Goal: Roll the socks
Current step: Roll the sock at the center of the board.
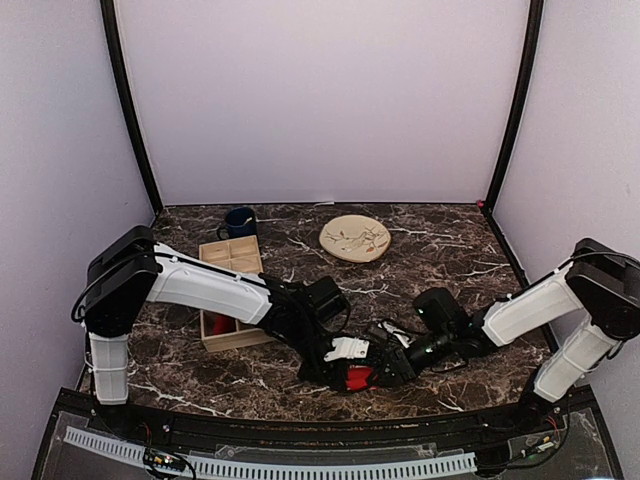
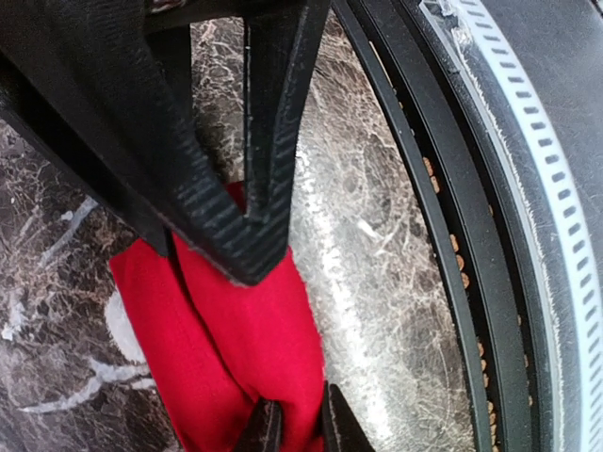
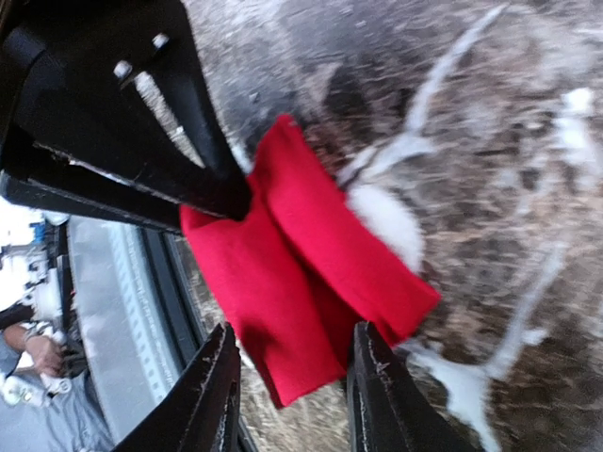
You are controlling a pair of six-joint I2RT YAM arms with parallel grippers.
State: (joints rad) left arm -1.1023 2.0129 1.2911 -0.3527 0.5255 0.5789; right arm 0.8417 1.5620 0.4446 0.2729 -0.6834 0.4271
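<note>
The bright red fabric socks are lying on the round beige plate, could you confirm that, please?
No: the bright red fabric socks lie on the dark marble table; the round beige plate sits apart, farther back, as the top external view shows.

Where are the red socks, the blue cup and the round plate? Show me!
red socks (image 3: 301, 273): right wrist view, on the middle of the folded red fabric.
blue cup (image 1: 240, 226): top view, on its side wall.
round plate (image 1: 335, 232): top view, on a bare part near its left rim.
</note>
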